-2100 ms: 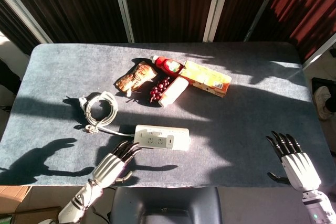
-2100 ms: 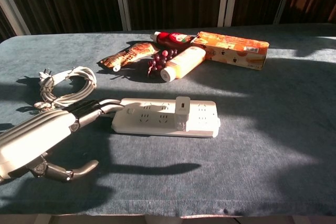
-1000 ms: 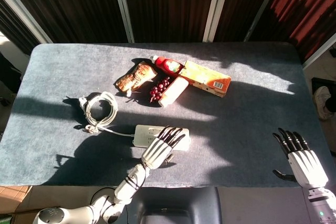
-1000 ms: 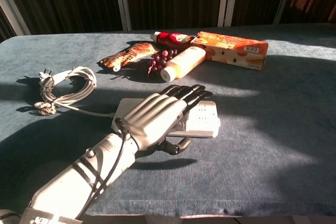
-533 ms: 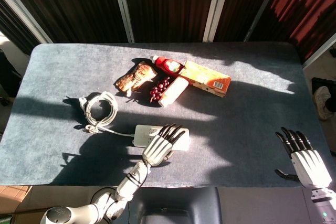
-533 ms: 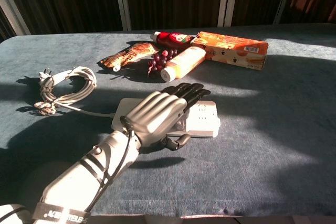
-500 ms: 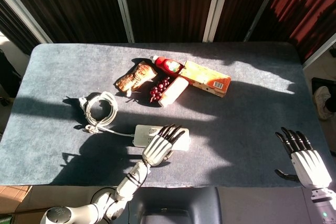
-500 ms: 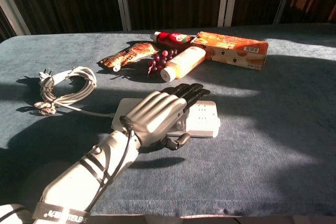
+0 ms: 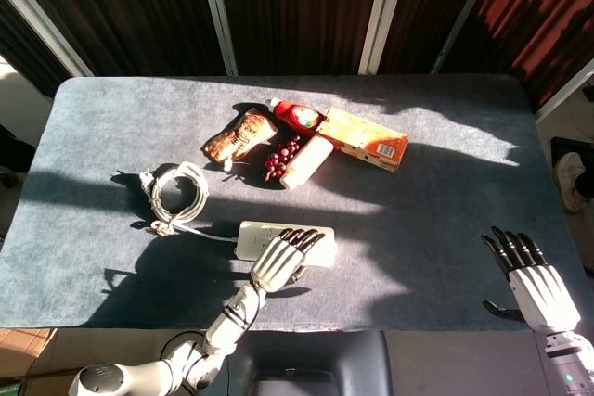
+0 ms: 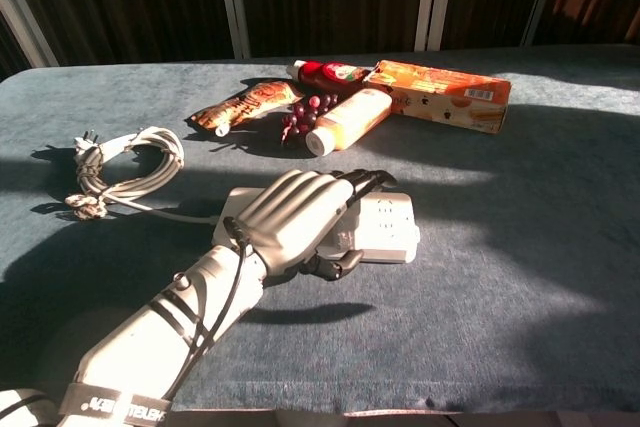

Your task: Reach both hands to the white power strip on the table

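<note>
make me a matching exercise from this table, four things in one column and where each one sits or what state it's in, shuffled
Things:
1. left hand
2. right hand
3. coiled cable
4. orange carton

Places or states:
A. lying at the far side of the table, beside the red bottle
B. fingers spread, holding nothing, near the table's right front corner
C. lying over the white power strip
D. looped on the cloth to the left of the strip

Pairs: 1-C, 2-B, 3-D, 4-A
</note>
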